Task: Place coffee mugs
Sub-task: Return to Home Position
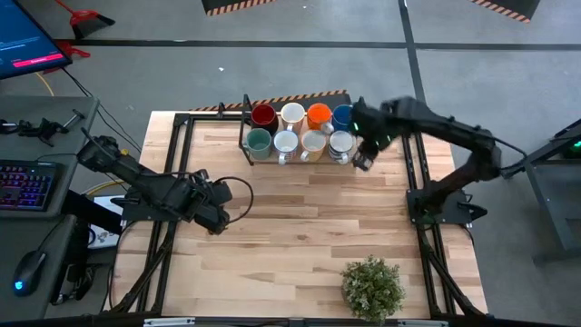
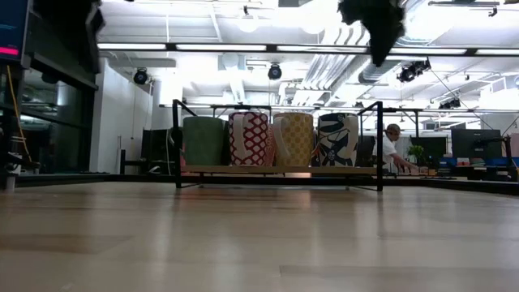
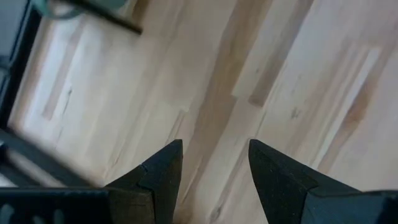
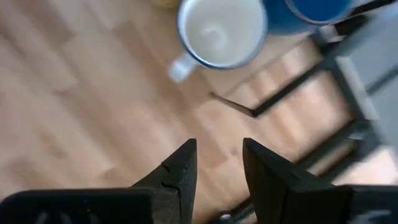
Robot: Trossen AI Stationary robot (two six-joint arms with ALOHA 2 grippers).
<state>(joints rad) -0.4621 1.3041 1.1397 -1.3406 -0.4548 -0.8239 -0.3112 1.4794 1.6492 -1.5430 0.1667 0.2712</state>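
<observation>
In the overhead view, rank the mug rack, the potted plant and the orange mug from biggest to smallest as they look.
1. mug rack, clearly the largest
2. potted plant
3. orange mug, the smallest
The gaps are wide, so no two are in doubt.

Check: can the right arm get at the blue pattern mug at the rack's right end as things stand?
Probably yes: the right gripper hangs open just beside the blue pattern mug, nothing between them, though neighbouring mugs stand close against it.

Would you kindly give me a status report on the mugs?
Left gripper open, left side. Right gripper open, beside rack. Eight mugs in rack. Plant far off.
</observation>
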